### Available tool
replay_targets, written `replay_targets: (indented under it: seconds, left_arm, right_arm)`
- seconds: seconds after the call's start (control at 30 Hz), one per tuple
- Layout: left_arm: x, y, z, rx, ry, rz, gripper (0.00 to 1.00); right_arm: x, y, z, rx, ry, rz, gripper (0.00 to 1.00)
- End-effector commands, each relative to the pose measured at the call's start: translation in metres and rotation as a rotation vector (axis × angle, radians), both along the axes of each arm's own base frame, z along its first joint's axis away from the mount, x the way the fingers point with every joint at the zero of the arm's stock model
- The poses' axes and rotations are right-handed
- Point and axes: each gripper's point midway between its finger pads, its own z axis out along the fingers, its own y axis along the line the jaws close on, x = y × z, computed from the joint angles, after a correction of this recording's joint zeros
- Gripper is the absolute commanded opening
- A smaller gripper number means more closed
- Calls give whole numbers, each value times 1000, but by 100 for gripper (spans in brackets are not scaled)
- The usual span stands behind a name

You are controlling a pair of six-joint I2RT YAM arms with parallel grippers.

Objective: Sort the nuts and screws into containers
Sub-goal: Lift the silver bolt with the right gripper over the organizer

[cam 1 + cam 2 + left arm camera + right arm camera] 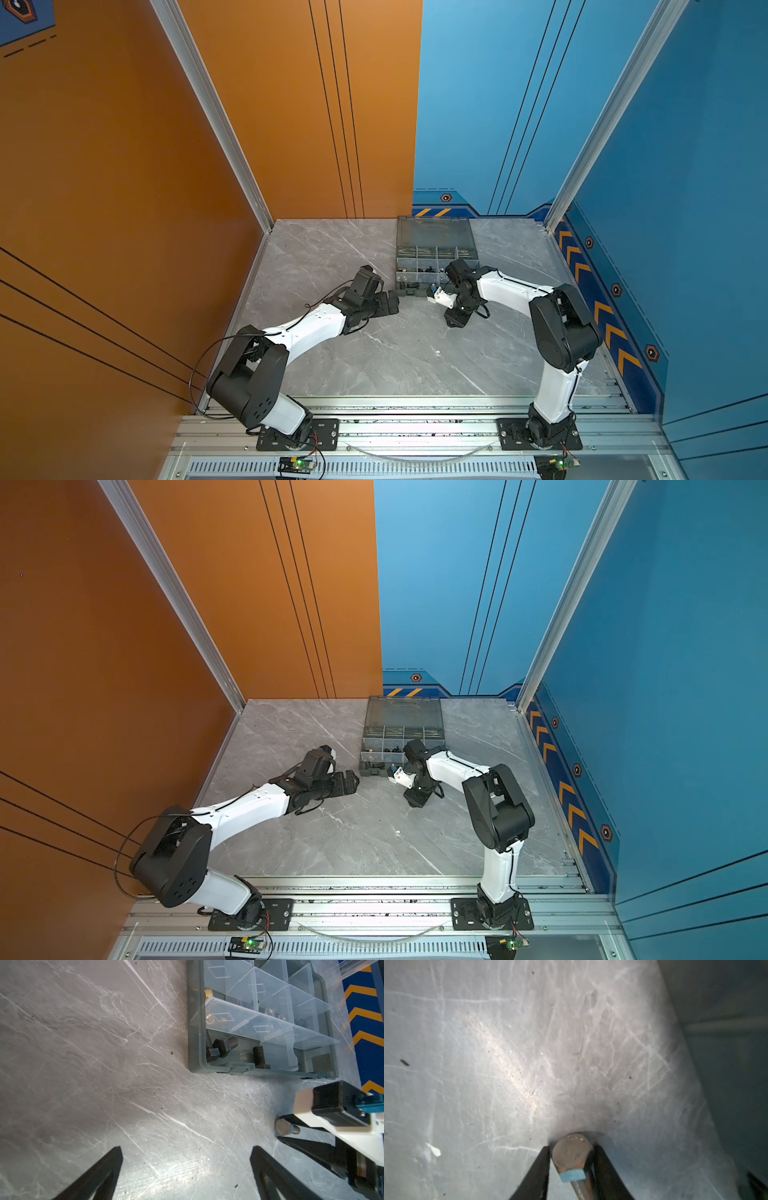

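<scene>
Silver screw (572,1155) on bench (488,1064), just outside organizer case (195,1043), its hex head between right pincer's closing fingers; left pincer (187,1148) wide open, empty. 3 black screws (223,1045) occupy a corner compartment.

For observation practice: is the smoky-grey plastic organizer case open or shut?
Open: the case has its hinged lid swung back, compartments exposed.

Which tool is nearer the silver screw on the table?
Right. The right tool is closing on the silver screw, a finger each side of its head; the open left tool hangs well apart from it.
</scene>
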Motion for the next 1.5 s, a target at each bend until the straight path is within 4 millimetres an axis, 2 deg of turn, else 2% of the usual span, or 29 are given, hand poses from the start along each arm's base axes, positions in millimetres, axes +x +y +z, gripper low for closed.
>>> replay_targets:
  seconds: [0.0, 0.2, 0.43, 0.6, 0.8, 1.0, 1.17, 1.27, 1.47]
  left_arm:
    - [-2, 4, -1, -6, 7, 7, 98]
    - [-3, 3, -1, -8, 7, 9, 98]
    - [-3, 4, -1, -9, 6, 10, 98]
    - [-3, 4, -1, -8, 6, 12, 98]
    - [-3, 3, 3, -12, -1, 9, 98]
    - [-2, 2, 10, -19, -12, 3, 98]
    - [-3, 1, 16, -29, -26, -2, 98]
    - [-3, 2, 18, -29, -31, 1, 98]
    - [-5, 6, 17, -16, -30, 6, 98]
  right_arm:
    - [-12, -6, -8, -39, 57, -33, 28]
    - [-12, -4, -6, -27, 60, -63, 11]
    - [-10, 0, 3, 18, 54, -82, 0]
    - [-3, 4, 18, 77, 15, -113, 0]
    - [7, 10, 54, 207, -47, -147, 0]
    - [26, 9, 99, 318, -157, -152, 0]
    - [58, -4, 123, 305, -275, -157, 0]
    - [78, -9, 129, 310, -310, -172, 0]
    - [108, -18, 121, 264, -326, -208, 0]
